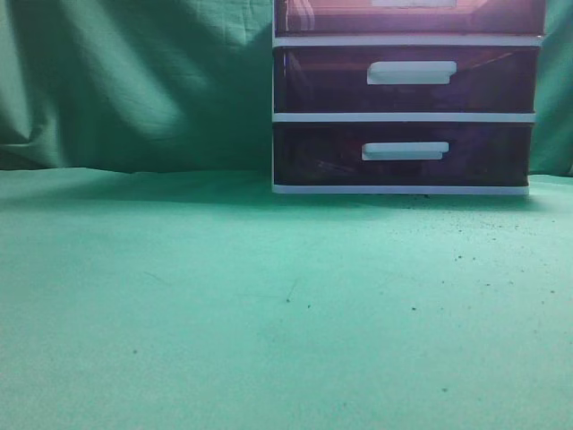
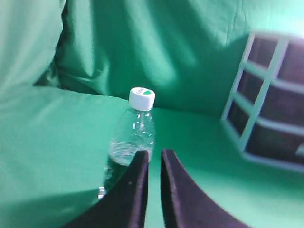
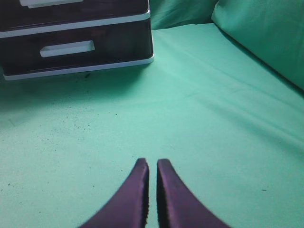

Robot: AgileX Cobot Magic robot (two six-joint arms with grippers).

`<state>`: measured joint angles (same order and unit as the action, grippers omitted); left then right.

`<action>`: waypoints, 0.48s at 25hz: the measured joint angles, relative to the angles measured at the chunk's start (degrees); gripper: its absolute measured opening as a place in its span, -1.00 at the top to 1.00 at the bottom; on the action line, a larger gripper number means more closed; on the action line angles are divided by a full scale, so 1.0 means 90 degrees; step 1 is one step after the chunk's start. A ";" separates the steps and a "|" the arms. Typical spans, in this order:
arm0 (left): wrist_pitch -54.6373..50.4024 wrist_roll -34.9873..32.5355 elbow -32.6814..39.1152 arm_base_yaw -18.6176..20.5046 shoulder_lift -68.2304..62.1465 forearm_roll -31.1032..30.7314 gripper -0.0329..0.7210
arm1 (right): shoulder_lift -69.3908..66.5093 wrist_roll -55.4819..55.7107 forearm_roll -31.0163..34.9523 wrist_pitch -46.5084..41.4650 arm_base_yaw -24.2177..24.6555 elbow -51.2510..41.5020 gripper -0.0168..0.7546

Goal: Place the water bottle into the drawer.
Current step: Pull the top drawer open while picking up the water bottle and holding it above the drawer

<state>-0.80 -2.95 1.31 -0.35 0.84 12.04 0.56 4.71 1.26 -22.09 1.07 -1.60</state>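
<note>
With all drawers of the drawer unit [image 1: 403,98] shut and both grippers, left [image 2: 154,159] and right [image 3: 152,166], nearly closed and empty, the upright water bottle [image 2: 130,137] is standing left, needing a wider-opened, mid-body grasp.

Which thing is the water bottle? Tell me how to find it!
Look at the green cloth covering the table, left of the dark drawer cabinet. Just past the left gripper's black fingers stands the water bottle: upright, see-through, with a white cap.
</note>
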 joint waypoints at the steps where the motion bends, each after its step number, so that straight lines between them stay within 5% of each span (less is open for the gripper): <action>1: 0.0068 0.0258 0.0000 0.0000 0.0000 0.0149 0.74 | 0.0000 0.0000 0.0000 0.0000 0.0000 0.0000 0.83; 6: 0.0688 0.1510 -0.0070 0.0000 0.0000 0.0437 0.74 | 0.0000 0.0000 0.0000 0.0000 0.0000 0.0000 0.83; 12: -0.1192 0.1658 -0.1652 0.0000 -0.0602 -0.0285 0.74 | 0.0000 0.0000 0.0000 0.0000 0.0000 0.0000 0.83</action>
<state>-11.53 11.98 -13.55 -0.35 -4.58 9.47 0.56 4.71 1.26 -22.09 1.07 -1.60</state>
